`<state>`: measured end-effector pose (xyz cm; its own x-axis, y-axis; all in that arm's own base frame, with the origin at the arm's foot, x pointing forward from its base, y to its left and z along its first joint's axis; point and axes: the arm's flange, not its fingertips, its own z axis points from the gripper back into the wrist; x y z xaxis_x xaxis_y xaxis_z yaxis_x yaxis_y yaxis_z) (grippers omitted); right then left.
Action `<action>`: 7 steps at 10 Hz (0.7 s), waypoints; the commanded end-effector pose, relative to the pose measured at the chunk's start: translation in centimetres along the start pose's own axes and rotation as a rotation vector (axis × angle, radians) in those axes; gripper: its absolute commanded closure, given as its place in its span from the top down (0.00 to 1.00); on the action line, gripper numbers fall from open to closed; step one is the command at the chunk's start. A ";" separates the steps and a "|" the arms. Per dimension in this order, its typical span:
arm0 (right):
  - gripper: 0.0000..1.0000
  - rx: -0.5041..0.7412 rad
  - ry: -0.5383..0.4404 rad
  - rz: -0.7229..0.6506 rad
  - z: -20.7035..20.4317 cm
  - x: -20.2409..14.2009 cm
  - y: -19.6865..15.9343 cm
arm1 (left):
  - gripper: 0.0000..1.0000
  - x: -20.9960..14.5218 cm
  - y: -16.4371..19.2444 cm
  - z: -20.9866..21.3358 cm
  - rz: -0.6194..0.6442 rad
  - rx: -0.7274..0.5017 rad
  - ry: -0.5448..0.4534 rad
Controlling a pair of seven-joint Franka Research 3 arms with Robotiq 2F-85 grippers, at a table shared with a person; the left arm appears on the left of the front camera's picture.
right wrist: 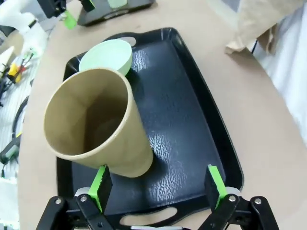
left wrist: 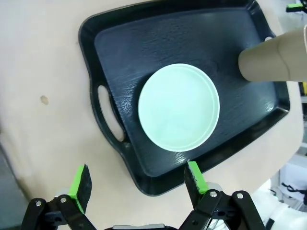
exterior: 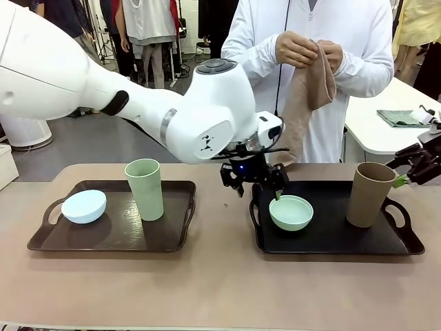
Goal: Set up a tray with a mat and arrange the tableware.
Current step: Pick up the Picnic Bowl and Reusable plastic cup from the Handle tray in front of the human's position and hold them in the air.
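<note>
Two dark trays lie on the table. The left tray (exterior: 117, 231) carries a light blue bowl (exterior: 84, 205) and a pale green cup (exterior: 145, 189). On the right tray (exterior: 331, 227) sit a mint green bowl (exterior: 291, 212) and a brown cup (exterior: 368, 194). My left gripper (exterior: 258, 189) hangs open over that tray's left handle, just beside the mint bowl (left wrist: 179, 107). My right gripper (exterior: 403, 174) is open at the tray's right end, close to the brown cup (right wrist: 96, 124). Across the table, the person holds a beige mat (exterior: 306, 96) in both hands.
Bare tan tabletop separates the two trays and runs along the near edge. A white table (exterior: 386, 124) with a folded green cloth (exterior: 401, 118) stands at the back right. More people stand in the background.
</note>
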<state>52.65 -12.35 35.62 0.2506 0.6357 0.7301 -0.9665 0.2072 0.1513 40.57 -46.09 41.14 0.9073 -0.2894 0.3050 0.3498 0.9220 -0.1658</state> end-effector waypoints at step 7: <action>1.00 0.141 0.065 0.169 0.1 -1.3 1.6 | 1.00 2.9 -1.6 -3.7 0.074 0.071 0.029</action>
<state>51.34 -12.72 34.59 0.1020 0.7096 0.6972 -0.9917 0.0175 0.1272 43.41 -48.60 38.71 0.9291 -0.2652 0.2579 0.3055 0.9432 -0.1308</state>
